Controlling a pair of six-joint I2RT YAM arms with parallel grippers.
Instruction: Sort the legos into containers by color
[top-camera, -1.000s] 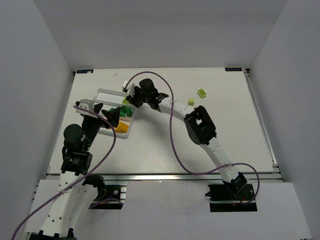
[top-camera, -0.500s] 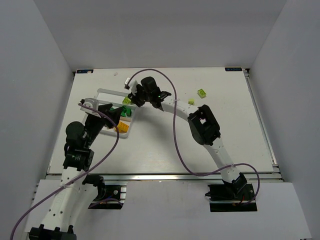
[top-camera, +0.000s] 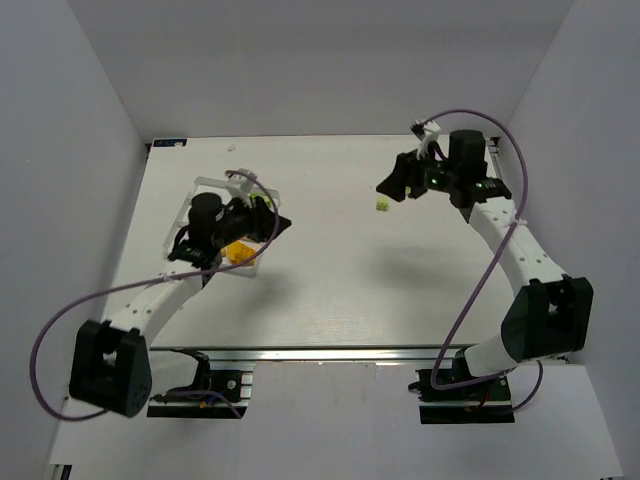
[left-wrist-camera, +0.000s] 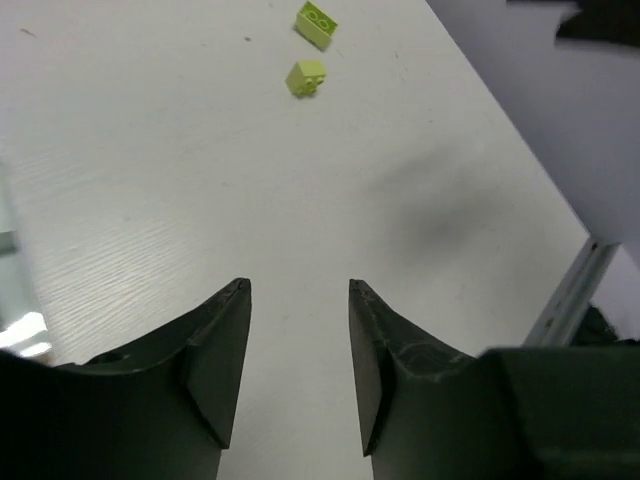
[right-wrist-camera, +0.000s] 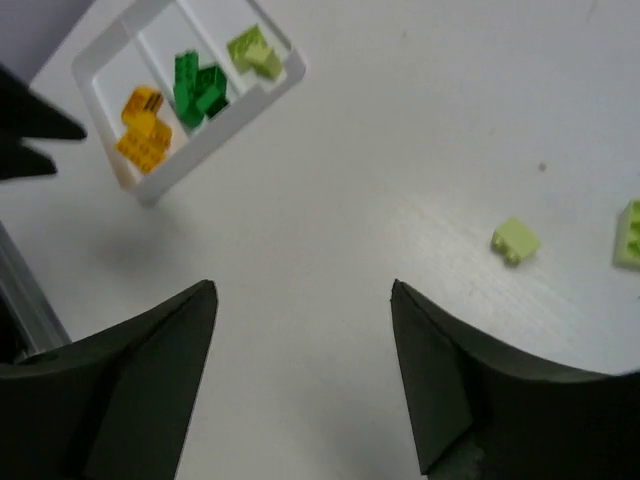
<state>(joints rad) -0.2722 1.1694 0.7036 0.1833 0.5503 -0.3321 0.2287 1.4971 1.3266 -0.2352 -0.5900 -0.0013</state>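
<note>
— Two lime legos (left-wrist-camera: 305, 77) loose, well ahead of the left gripper (left-wrist-camera: 298, 285), jaws apart, empty.
— Right gripper (right-wrist-camera: 303, 285) gapes empty too. One tray (right-wrist-camera: 230, 122) beyond it, left: orange, green, lime sorted. White table (top-camera: 330, 290), white walls (top-camera: 320, 60).

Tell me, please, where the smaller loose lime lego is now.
In the top view the smaller lime lego lies on the table right of centre, beside the right gripper, far from the tray on the left.
</note>
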